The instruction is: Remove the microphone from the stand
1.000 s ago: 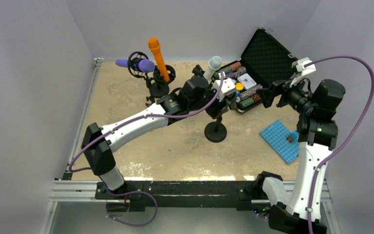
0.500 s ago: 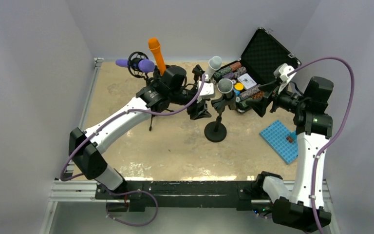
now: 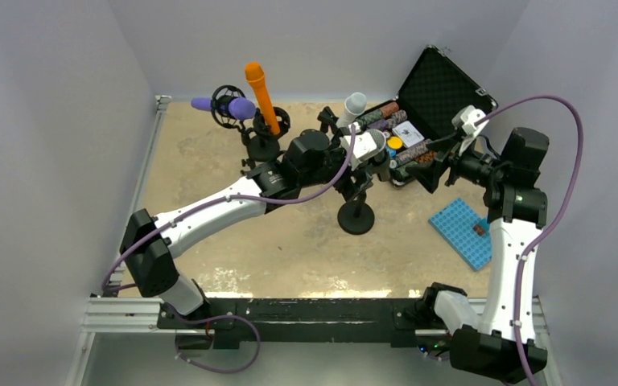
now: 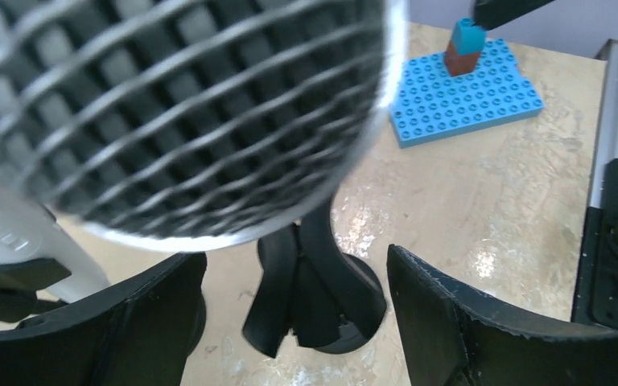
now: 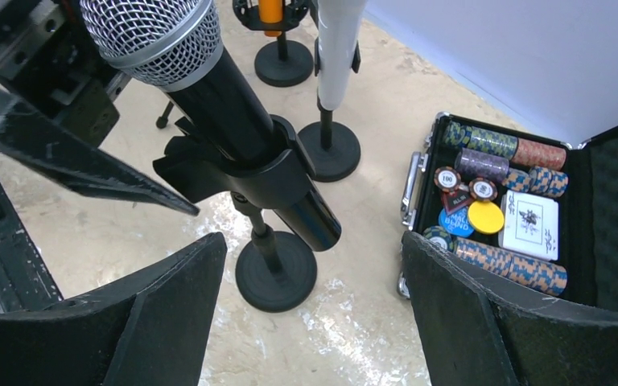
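Now microphone (image 5: 217, 121) sits tilted in clip of stand (image 5: 276, 272), middle of table (image 3: 290, 257). Left gripper (image 4: 294, 256) fingers wide apart, close under its mesh head, holding nothing. Right gripper (image 5: 314, 237) fingers wide apart too, near microphone, not touching. Chip case (image 5: 615, 193) beside stand.

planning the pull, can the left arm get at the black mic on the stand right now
Probably yes. The left gripper hangs open right by the mesh head of the microphone, with nothing between them. The clip of the stand grips the body lower down, leaving the head free.
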`<state>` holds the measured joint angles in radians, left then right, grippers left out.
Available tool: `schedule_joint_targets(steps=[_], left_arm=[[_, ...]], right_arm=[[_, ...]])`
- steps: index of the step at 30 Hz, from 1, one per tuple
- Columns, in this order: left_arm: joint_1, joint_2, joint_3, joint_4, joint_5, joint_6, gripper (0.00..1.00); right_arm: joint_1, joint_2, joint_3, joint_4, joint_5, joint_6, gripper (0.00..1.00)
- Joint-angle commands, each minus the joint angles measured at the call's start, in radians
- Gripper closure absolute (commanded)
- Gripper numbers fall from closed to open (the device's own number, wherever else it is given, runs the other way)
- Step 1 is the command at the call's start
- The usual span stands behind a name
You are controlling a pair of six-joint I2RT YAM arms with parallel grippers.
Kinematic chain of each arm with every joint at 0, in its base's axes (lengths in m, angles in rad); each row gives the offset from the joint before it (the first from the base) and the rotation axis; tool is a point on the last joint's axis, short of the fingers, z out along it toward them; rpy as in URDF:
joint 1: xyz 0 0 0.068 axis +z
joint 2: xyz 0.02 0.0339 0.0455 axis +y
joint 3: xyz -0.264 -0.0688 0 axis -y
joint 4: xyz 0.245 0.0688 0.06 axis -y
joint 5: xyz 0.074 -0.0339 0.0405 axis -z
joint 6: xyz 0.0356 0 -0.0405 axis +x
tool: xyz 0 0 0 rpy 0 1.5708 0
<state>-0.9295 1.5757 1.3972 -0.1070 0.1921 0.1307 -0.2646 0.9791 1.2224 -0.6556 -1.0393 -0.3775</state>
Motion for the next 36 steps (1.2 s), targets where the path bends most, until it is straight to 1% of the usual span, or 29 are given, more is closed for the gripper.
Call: schedule_joint_targets(steps=[1,7,9,11,14,16,18,19,21,25,29,31,34,36], left_arm=[[0.006,0.001,0.016,0.053,-0.053,-0.054,0.16],[0.011,0.003,-0.002,0.065,-0.031,-0.028,0.24],[0.013,-0.001,-0.016,0.071,-0.01,-0.021,0.26],[0.02,-0.01,-0.035,0.08,0.016,-0.014,0.26],[0.037,-0.03,-0.067,0.09,0.082,0.006,0.24],[0.056,-0.043,-0.086,0.09,0.139,0.028,0.24],[0.072,-0.048,-0.096,0.091,0.181,0.039,0.24],[0.079,-0.052,-0.101,0.118,0.201,0.041,0.24],[0.088,-0.055,-0.106,0.139,0.211,0.039,0.25],[0.088,-0.064,-0.115,0.187,0.197,0.014,0.22],[0.077,-0.063,-0.12,0.231,0.163,-0.011,0.18],[0.075,-0.05,-0.107,0.223,0.152,-0.014,0.18],[0.073,-0.036,-0.092,0.218,0.141,-0.012,0.19],[0.073,-0.034,-0.089,0.217,0.141,-0.01,0.2]], right_arm=[[0.001,-0.024,0.008,0.046,-0.002,0.032,0.16],[0.002,-0.028,0.011,0.051,-0.022,0.023,0.16],[0.011,-0.022,0.018,0.033,-0.053,-0.018,0.17],[0.033,-0.008,0.037,-0.034,-0.092,-0.128,0.17],[0.089,0.037,0.089,-0.185,-0.123,-0.376,0.16],[0.127,0.078,0.135,-0.233,-0.117,-0.466,0.17],[0.145,0.12,0.179,-0.229,-0.121,-0.478,0.17],[0.157,0.138,0.198,-0.224,-0.129,-0.476,0.17],[0.181,0.173,0.227,-0.197,-0.134,-0.469,0.18],[0.214,0.218,0.236,-0.145,-0.164,-0.462,0.18],[0.256,0.28,0.292,-0.185,-0.192,-0.483,0.19],[0.29,0.305,0.309,-0.171,-0.2,-0.466,0.2],[0.323,0.322,0.313,-0.099,-0.2,-0.395,0.22],[0.343,0.332,0.319,-0.087,-0.197,-0.388,0.25]])
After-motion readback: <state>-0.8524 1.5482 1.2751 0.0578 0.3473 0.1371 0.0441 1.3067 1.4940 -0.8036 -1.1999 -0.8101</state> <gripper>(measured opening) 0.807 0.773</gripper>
